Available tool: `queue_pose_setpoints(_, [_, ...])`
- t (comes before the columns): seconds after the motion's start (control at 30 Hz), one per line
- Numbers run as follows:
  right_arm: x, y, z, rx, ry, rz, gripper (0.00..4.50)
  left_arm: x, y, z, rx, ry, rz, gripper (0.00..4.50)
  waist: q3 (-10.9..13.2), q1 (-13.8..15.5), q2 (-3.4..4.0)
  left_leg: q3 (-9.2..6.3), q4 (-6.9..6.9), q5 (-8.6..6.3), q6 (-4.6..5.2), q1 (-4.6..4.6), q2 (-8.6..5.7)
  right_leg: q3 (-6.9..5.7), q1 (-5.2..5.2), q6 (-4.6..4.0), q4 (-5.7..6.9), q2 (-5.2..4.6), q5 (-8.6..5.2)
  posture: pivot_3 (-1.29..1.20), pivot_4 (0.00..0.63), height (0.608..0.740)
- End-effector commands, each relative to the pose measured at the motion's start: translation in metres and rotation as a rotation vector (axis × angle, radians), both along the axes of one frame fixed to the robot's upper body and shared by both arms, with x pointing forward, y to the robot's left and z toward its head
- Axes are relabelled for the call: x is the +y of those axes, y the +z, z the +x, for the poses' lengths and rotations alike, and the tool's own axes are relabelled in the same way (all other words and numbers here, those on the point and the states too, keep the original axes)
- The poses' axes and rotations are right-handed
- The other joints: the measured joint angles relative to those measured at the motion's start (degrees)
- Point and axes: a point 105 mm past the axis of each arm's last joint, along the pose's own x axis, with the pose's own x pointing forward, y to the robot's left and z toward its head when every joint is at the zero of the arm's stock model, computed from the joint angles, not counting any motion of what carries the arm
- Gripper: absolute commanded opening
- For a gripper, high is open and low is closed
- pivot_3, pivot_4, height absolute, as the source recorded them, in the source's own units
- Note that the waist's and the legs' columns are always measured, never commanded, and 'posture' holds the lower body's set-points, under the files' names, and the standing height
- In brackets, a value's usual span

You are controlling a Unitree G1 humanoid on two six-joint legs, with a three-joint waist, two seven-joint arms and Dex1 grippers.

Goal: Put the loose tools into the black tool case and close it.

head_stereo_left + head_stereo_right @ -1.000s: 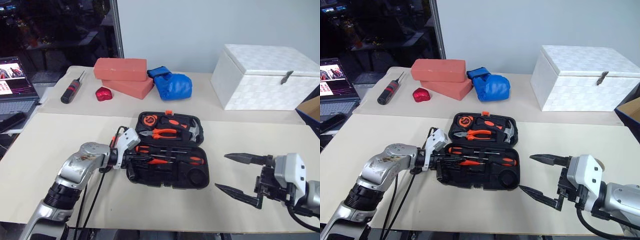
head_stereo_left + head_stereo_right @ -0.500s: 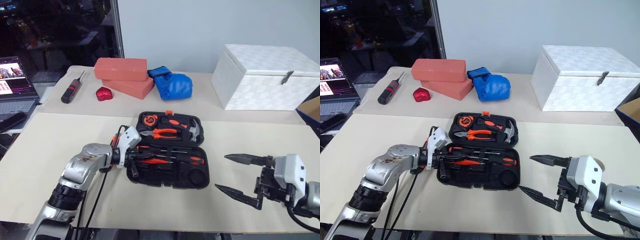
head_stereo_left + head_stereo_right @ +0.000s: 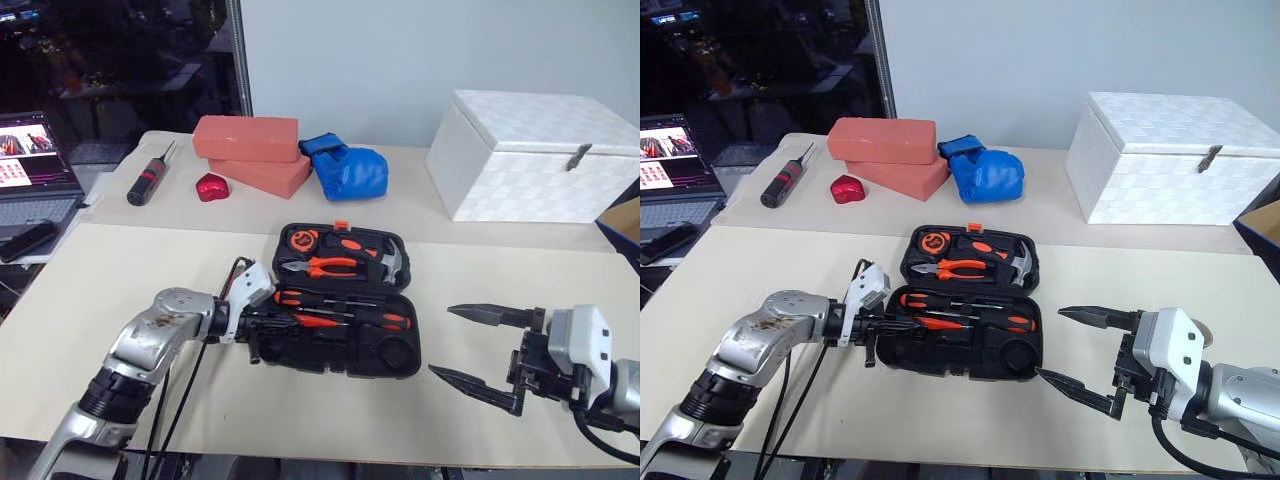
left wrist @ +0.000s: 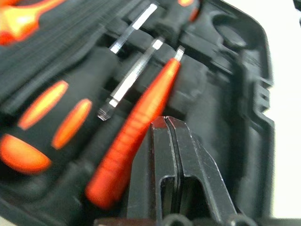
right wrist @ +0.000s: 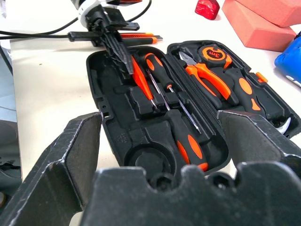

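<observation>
Flat black plastic clamshell tool case (image 3: pixel 345 315) lying open near the middle of the beige table (image 3: pixel 120 270), lid half toward the far side, small orange latch (image 3: pixel 340 225) on the far rim. In the lid: round orange tape measure (image 3: pixel 300 240) with a small mark on its face (too small to read), orange-handled pliers (image 3: pixel 325 266), steel hammer head (image 3: pixel 390 262) at the right end. In the near half: steel-shaft screwdrivers with orange-and-black handles (image 3: pixel 385 321) seated side by side in moulded slots, plus a slim all-orange screwdriver (image 4: pixel 136 136) lying just beside them. Round recess at the near right corner bare.

Left gripper (image 3: pixel 262 325) at the case's left end, black fingers pressed together with nothing between them, tips right beside the all-orange screwdriver (contact not clear). Another orange-and-black tool (image 5: pixel 136 37) flat on the table behind that gripper, outside the case.

Right gripper (image 3: pixel 480 350) to the right of the case, apart from it, fingers spread wide, holding nothing.

Farther back: black-and-red-handled screwdriver (image 3: pixel 145 182), small shiny red object (image 3: pixel 211 187), two stacked salmon-pink blocks (image 3: pixel 252 152), crumpled blue item (image 3: pixel 345 170), large white woven-pattern box (image 3: pixel 540 155) with a metal clasp. Laptop (image 3: pixel 35 175) with lit screen at the far left (screen content unreadable).
</observation>
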Motion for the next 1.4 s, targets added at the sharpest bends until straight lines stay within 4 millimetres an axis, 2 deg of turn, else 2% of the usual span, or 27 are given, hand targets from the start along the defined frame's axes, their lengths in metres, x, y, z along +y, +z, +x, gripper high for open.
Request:
queue_pose_setpoints(0.03, [0.002,0.006,-0.003,-0.030,0.006,0.009,4.50,0.000,0.005,0.007,0.021,0.046,-0.024,0.04,0.0,0.0,0.00,0.00,0.00,0.00,0.00,0.00,0.00,0.00,0.00,0.00,0.01,0.00,0.00,0.00,0.150,0.736])
queue_pose_setpoints(0.2, [0.002,0.005,-0.004,-0.028,0.004,0.010,4.50,0.004,-0.004,0.013,0.065,0.105,0.015,0.04,0.0,0.1,0.01,-0.01,0.01,0.01,0.00,0.01,-0.02,0.01,0.04,0.00,0.02,-0.01,0.00,0.00,0.150,0.736])
queue_pose_setpoints(0.57, [0.003,0.005,-0.006,-0.025,0.003,0.011,4.50,-0.007,0.012,0.014,0.217,0.165,-0.156,0.04,0.0,0.1,0.06,-0.03,0.04,0.08,0.03,0.05,-0.07,0.01,0.10,0.00,0.01,-0.04,0.01,0.00,0.150,0.736])
queue_pose_setpoints(0.83, [0.003,0.005,-0.006,-0.021,0.003,0.011,4.50,-0.007,0.005,0.017,0.215,0.198,-0.111,0.04,0.0,0.0,0.06,-0.07,0.02,0.11,0.07,-0.02,-0.10,0.01,0.08,0.00,0.01,-0.04,0.02,0.00,0.150,0.736])
queue_pose_setpoints(1.03, [0.004,0.004,-0.006,-0.015,0.005,0.012,4.50,-0.004,-0.009,0.021,0.205,0.241,-0.027,0.04,0.0,0.0,0.06,-0.09,-0.02,0.11,0.08,-0.04,-0.11,0.01,0.07,0.03,-0.02,-0.03,-0.01,0.00,0.150,0.736])
queue_pose_setpoints(1.07, [0.004,0.004,-0.007,-0.015,0.006,0.012,4.50,-0.004,-0.006,0.021,0.188,0.234,-0.041,0.04,0.0,0.0,0.06,-0.09,-0.02,0.11,0.07,-0.04,-0.11,0.01,0.08,0.03,-0.02,-0.03,-0.01,0.00,0.150,0.736])
queue_pose_setpoints(1.13, [0.005,0.004,-0.007,-0.016,0.008,0.014,4.50,-0.007,0.014,0.022,0.123,0.223,-0.146,0.04,0.0,0.0,0.06,-0.09,-0.02,0.11,0.07,-0.04,-0.11,0.01,0.08,0.03,-0.02,-0.04,-0.01,0.00,0.150,0.736])
queue_pose_setpoints(1.2, [0.006,0.004,-0.007,-0.016,0.016,0.020,4.50,0.002,0.055,0.020,0.021,0.242,-0.324,0.04,0.0,0.0,0.04,-0.09,-0.02,0.11,0.07,-0.04,-0.11,0.02,0.06,0.03,-0.02,-0.04,0.00,0.00,0.150,0.736])
queue_pose_setpoints(1.27, [0.006,0.004,-0.007,-0.015,0.023,0.026,4.50,0.014,0.071,0.015,-0.018,0.292,-0.380,0.04,0.1,-0.1,-0.09,-0.09,-0.02,0.11,0.07,-0.16,-0.06,-0.01,-0.05,0.02,0.00,-0.02,0.00,0.00,0.150,0.736])
queue_pose_setpoints(1.33, [0.007,0.003,-0.005,-0.014,0.034,0.032,4.50,0.028,0.078,0.013,-0.065,0.368,-0.382,0.54,0.0,-0.3,-0.06,-0.11,-0.02,0.11,0.08,-0.20,-0.02,-0.02,-0.07,0.01,0.00,0.01,0.01,0.00,0.150,0.736])
queue_pose_setpoints(1.4, [0.010,0.003,-0.003,-0.012,0.052,0.043,4.50,0.052,0.084,0.014,-0.125,0.511,-0.379,1.05,0.0,-0.4,-0.04,-0.10,-0.03,0.11,0.08,-0.17,-0.04,-0.01,-0.05,0.02,-0.01,0.01,0.01,0.00,0.150,0.736])
